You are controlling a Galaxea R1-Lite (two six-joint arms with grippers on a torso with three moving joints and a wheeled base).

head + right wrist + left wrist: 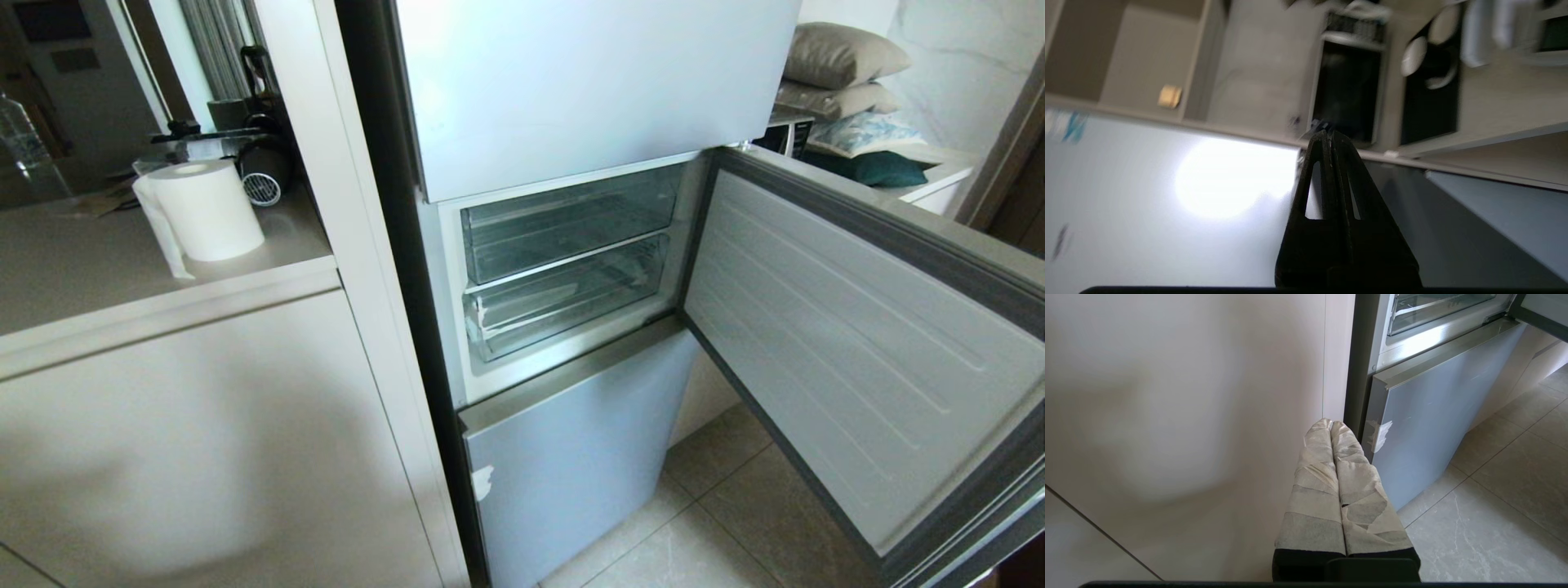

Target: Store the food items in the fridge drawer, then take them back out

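Observation:
The fridge's middle door (pixel 857 343) stands swung open to the right. Behind it sit two clear plastic fridge drawers, an upper one (pixel 571 216) and a lower one (pixel 563 302), both pushed in. The food items are out of view. Neither arm shows in the head view. My left gripper (pixel 1331 422) has tape-wrapped fingers pressed together and holds nothing; it hangs low in front of the white cabinet, beside the fridge's bottom door (pixel 1425 416). My right gripper (pixel 1329 132) has black fingers shut on nothing, close to a pale fridge panel (pixel 1167 212).
A paper towel roll (pixel 208 208) and dark appliances stand on the counter (pixel 82 269) left of the fridge. The open door takes up the space on the right. Pillows (pixel 841 57) lie stacked beyond it. Tiled floor (pixel 718 523) lies below.

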